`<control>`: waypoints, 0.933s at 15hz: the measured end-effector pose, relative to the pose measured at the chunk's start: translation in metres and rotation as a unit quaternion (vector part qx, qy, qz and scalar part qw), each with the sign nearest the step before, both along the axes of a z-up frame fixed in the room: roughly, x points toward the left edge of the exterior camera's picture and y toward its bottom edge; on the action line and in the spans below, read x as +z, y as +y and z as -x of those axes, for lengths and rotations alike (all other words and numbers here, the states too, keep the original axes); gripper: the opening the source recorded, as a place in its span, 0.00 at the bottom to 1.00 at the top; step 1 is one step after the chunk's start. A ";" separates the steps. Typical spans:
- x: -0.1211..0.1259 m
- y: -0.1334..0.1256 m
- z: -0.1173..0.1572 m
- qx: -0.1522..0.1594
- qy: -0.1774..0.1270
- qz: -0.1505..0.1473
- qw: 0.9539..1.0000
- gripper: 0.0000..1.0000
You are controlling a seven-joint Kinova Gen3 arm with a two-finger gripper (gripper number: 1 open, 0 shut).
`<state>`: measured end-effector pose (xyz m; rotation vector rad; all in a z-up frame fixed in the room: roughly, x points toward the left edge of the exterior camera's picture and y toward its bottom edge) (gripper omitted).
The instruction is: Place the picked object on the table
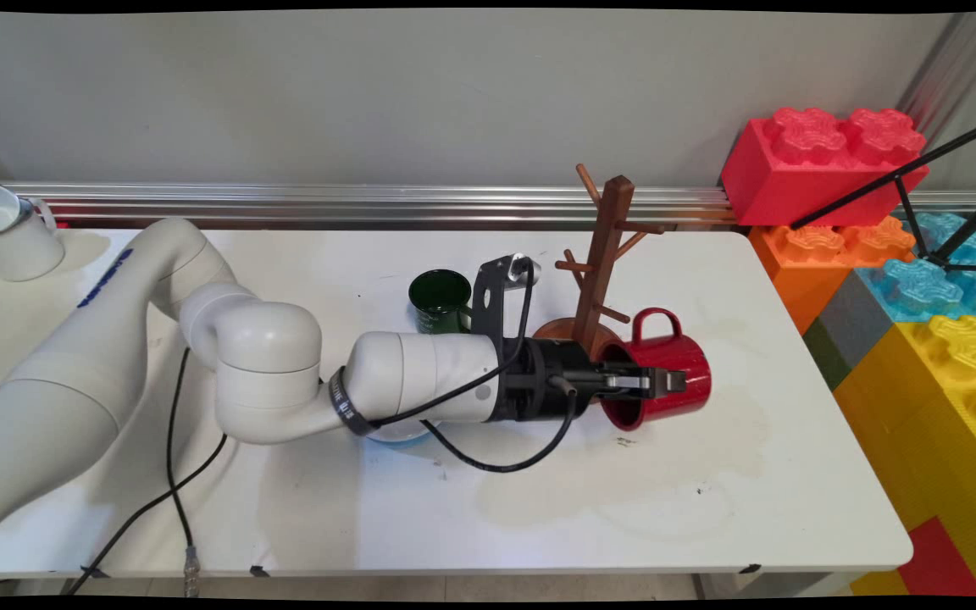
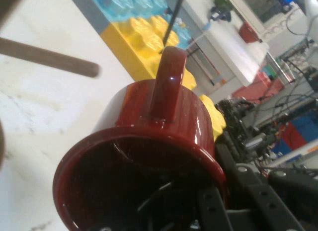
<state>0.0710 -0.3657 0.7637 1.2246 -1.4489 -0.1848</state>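
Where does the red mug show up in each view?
Main view: red mug right of centre, on its side, handle up, beside the wooden mug tree.
Hand view: it fills the lower centre, mouth toward the camera.
Shared landmark: yellow block.

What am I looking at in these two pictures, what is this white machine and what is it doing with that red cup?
The white machine is a robot arm; the black part at its end is its claw. The wide picture comes from a fixed camera looking down over the white table. The close one comes from a camera on the arm's hand, looking along the claw.

The claw grips the wall of a red mug, one finger inside and one outside. The mug lies sideways, handle up. Beside it stands a wooden mug tree, with a dark green cup next to that. A white mug sits at the far left. Big toy blocks are stacked at the right.
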 end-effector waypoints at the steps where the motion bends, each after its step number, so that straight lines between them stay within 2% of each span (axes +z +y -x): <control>1: 0.003 0.003 0.001 -0.006 -0.001 -0.001 1.000 0.00; 7: 0.025 0.011 0.002 -0.040 -0.049 -0.006 0.998 0.00; 14: 0.064 0.012 0.005 -0.063 -0.106 -0.020 0.992 0.00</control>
